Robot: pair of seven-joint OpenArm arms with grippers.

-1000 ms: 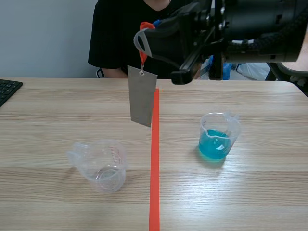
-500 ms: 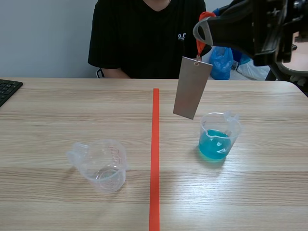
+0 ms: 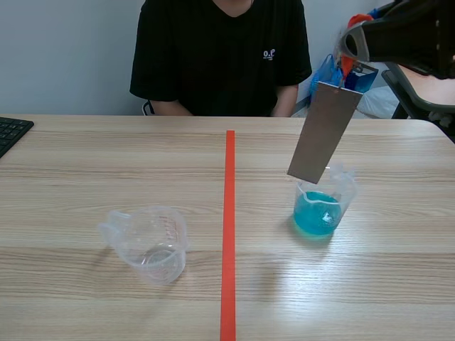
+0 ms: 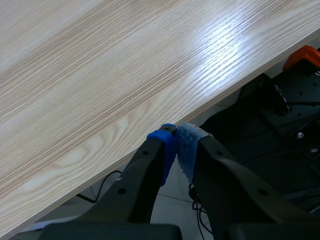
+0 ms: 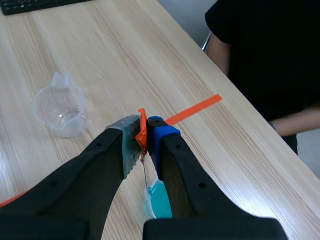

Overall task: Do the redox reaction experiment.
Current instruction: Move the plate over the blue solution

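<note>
A grey metal plate (image 3: 323,131) hangs tilted from an orange tag (image 5: 142,131), and my right gripper (image 3: 350,51) is shut on that tag high at the right. The plate's lower corner hangs just above the rim of a clear beaker of blue liquid (image 3: 322,207). In the right wrist view the plate (image 5: 145,174) shows edge-on below my right gripper (image 5: 145,127), with the blue beaker (image 5: 157,201) under it. An empty clear beaker (image 3: 151,244) stands left of the tape line. My left gripper (image 4: 176,136) is shut on nothing, over the table's near edge.
A person in a black shirt (image 3: 217,53) sits across the table. A black keyboard (image 3: 10,132) lies at the far left edge. An orange-red tape line (image 3: 228,227) runs down the table's middle. A blue bag (image 3: 325,74) is behind the table at the right.
My right arm has carried the hanging plate to the right, from over the tape line to above the blue beaker. Both beakers have stayed put.
</note>
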